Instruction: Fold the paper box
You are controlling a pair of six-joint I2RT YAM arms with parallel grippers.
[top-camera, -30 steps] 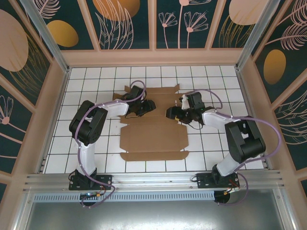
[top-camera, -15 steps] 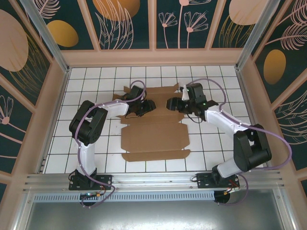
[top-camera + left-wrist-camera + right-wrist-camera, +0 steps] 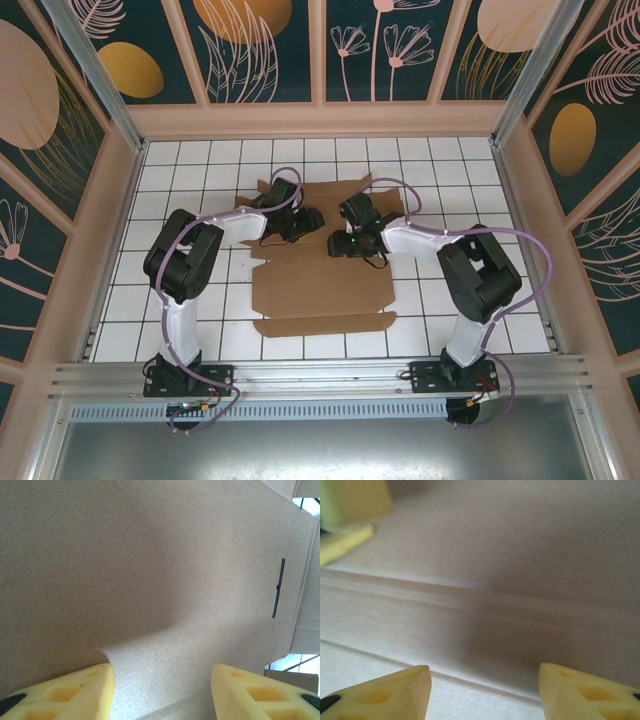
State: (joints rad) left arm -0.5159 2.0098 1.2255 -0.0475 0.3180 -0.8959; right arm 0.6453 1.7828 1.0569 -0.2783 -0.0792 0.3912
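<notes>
Paper box [image 3: 320, 290] lies open on a tiled table [image 3: 170, 170]. Left gripper [image 3: 312, 222] and right gripper [image 3: 338, 245] sit over its far half. Both have their jaws parted and hold nothing.

You're looking at a flat white table [image 3: 190, 170] ruled into square tiles by dark grid lines. Pale wooden boards [image 3: 320, 120] close it in on 3 sides, and a grey metal rail [image 3: 320, 372] runs along its near edge. Directly on it lies 1 thing: the paper box [image 3: 320, 290], a plain brown die-cut sheet of corrugated cardboard, spread flat around the middle. Its wide near panel ends in a narrow flap facing the rail, with small tabs at the corners, and bare tiles show on every side of it. In the left wrist view you see the sheet's surface close up, with a thin dark slot [image 3: 278, 587] cut near 1 edge.
</notes>
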